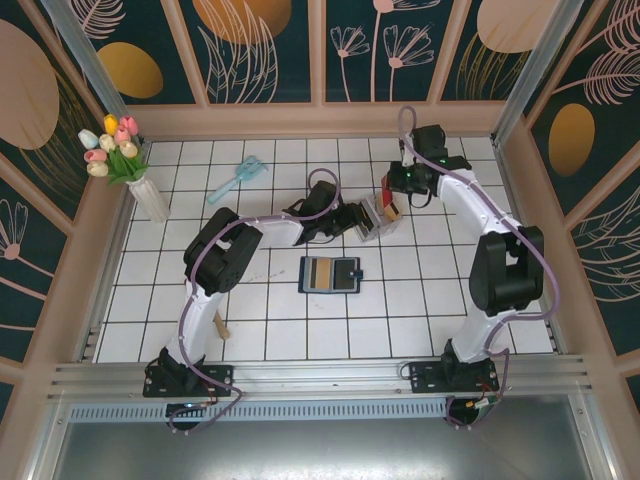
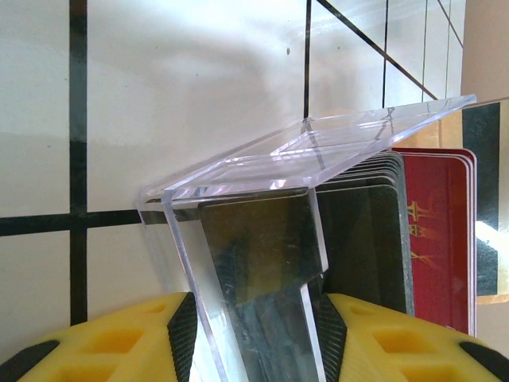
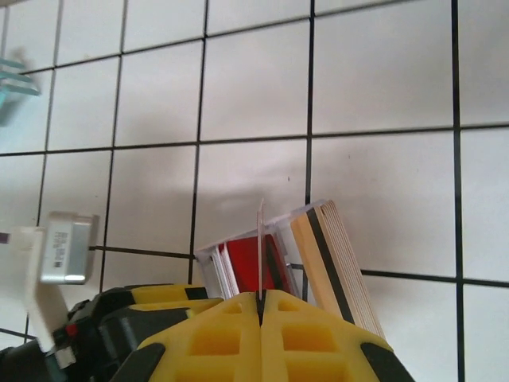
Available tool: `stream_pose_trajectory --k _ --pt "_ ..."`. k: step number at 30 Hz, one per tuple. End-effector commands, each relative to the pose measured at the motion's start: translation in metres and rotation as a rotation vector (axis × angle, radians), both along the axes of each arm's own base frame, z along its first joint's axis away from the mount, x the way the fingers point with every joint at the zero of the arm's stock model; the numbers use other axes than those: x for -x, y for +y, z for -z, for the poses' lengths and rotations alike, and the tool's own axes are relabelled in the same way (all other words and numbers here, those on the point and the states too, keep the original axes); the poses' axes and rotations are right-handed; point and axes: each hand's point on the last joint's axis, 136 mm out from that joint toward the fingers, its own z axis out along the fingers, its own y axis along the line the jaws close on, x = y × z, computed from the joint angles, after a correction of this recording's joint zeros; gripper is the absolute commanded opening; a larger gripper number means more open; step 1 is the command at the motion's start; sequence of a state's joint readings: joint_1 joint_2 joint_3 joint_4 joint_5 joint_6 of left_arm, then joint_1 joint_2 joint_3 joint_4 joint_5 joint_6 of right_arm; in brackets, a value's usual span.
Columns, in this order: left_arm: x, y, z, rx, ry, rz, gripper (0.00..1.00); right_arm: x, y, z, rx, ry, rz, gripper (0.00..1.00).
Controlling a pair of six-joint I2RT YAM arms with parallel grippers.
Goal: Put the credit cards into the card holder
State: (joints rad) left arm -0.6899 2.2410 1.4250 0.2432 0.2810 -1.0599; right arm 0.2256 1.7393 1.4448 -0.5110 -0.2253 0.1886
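The card holder point(image 1: 329, 273), a dark navy wallet, lies open on the white tiles at the centre. Behind it stands a clear slotted rack point(image 1: 376, 216) holding credit cards. In the left wrist view a red card point(image 2: 436, 239) and dark cards point(image 2: 362, 231) stand in it. My left gripper point(image 2: 258, 318) is part open around the rack's clear end wall point(image 2: 238, 263). My right gripper point(image 3: 260, 298) hangs over the rack, shut on a thin red card point(image 3: 260, 239) seen edge-on. Beside that card are a red one point(image 3: 242, 267) and a tan stack point(image 3: 338, 263).
A white vase of tulips point(image 1: 130, 165) stands at the back left. A teal brush point(image 1: 237, 179) lies on the tiles behind the left arm. A small wooden piece point(image 1: 222, 326) lies near the left arm's base. Raised wooden edges border the tiled floor.
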Motion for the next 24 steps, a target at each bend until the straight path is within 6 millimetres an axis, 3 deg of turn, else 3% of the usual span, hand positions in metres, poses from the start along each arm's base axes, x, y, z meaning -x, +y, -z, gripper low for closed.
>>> stream_pose_trajectory --k 1,4,11,13,18,24 --pt "0.005 0.002 -0.009 -0.016 -0.006 0.022 0.48 0.006 0.014 -0.013 -0.009 -0.056 -0.067 0.00" --pt "0.004 0.003 -0.011 -0.022 -0.009 0.018 0.48 0.013 0.031 -0.003 -0.025 -0.035 -0.119 0.00" --pt "0.005 0.004 -0.006 -0.027 0.001 0.015 0.48 0.016 0.043 0.024 0.027 -0.019 -0.140 0.00" --pt "0.006 0.005 -0.006 -0.026 0.001 0.013 0.48 0.015 0.041 0.030 0.052 -0.026 -0.140 0.00" --pt "0.006 0.005 -0.005 -0.029 0.002 0.012 0.48 0.009 0.014 0.048 0.252 -0.047 -0.073 0.00" --pt "0.007 0.007 -0.006 -0.032 0.000 0.011 0.48 0.007 0.008 0.029 0.273 -0.094 -0.047 0.00"
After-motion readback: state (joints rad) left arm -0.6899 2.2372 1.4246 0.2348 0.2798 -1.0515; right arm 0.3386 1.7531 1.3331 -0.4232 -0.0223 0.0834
